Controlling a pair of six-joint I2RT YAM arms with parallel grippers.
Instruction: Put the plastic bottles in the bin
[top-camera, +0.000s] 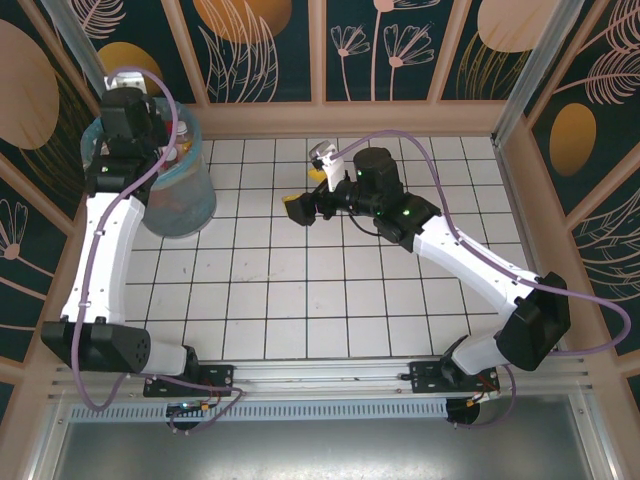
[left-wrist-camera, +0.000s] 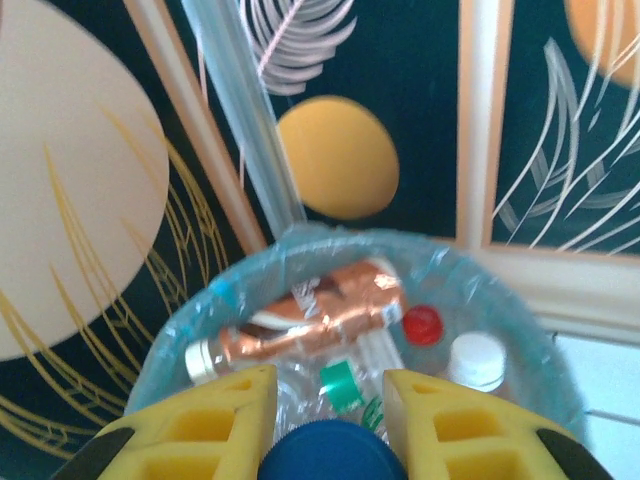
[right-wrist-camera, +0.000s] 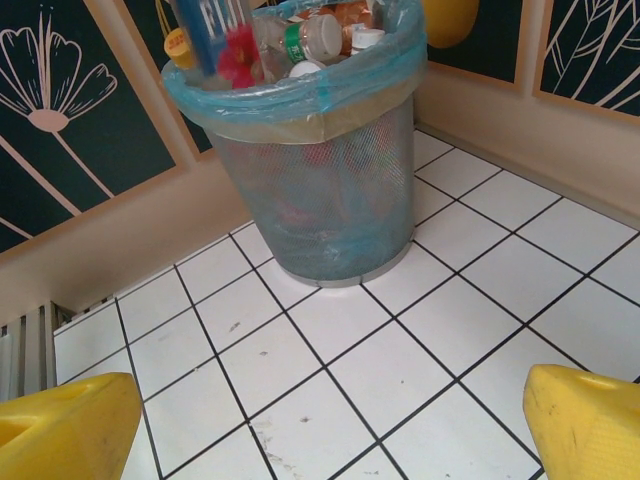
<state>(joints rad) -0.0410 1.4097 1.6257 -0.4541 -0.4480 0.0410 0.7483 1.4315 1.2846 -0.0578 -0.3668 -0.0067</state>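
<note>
R claw (right-wrist-camera: 330, 405): mine, spread wide, nothing btwn its yellow fingers (right-wrist-camera: 60, 430), which sit at the two lower corners of the R wrist view. Top view: abt mid-frame, over the table.
table (right-wrist-camera: 400, 350): white tiles w/ dark grout; faint scuffs on the tiles just ahead of R claw.
bin (right-wrist-camera: 330, 190): upright, grey mesh wall, light-blue bag folded over the rim. Upper centre of R wrist view; upper left of top view, by the back-left corner, well apart from R claw.
L claw (left-wrist-camera: 330, 395): mine, above the bin's mouth, clamped on the held bottle.
held bottle (left-wrist-camera: 330, 452): its blue cap is wedged btwn my L fingers (left-wrist-camera: 215, 430) at the bottom edge of L wrist view.
blue-label bottle (right-wrist-camera: 213, 25): upright over the bin's left rim, top left of R wrist view; top cut off by the frame.
bottles in bin: piled up to the rim. Copper-label bottle (left-wrist-camera: 320, 310) lies on its side across the heap, its own white cap to the left. Red cap (left-wrist-camera: 422, 323), white cap (left-wrist-camera: 477, 360) and green cap (left-wrist-camera: 342, 385) are near it, mid-frame in L wrist view.
wall (left-wrist-camera: 420, 120): dark panels w/ pale leaves and orange discs, wood strips btwn them, right behind the bin.
</note>
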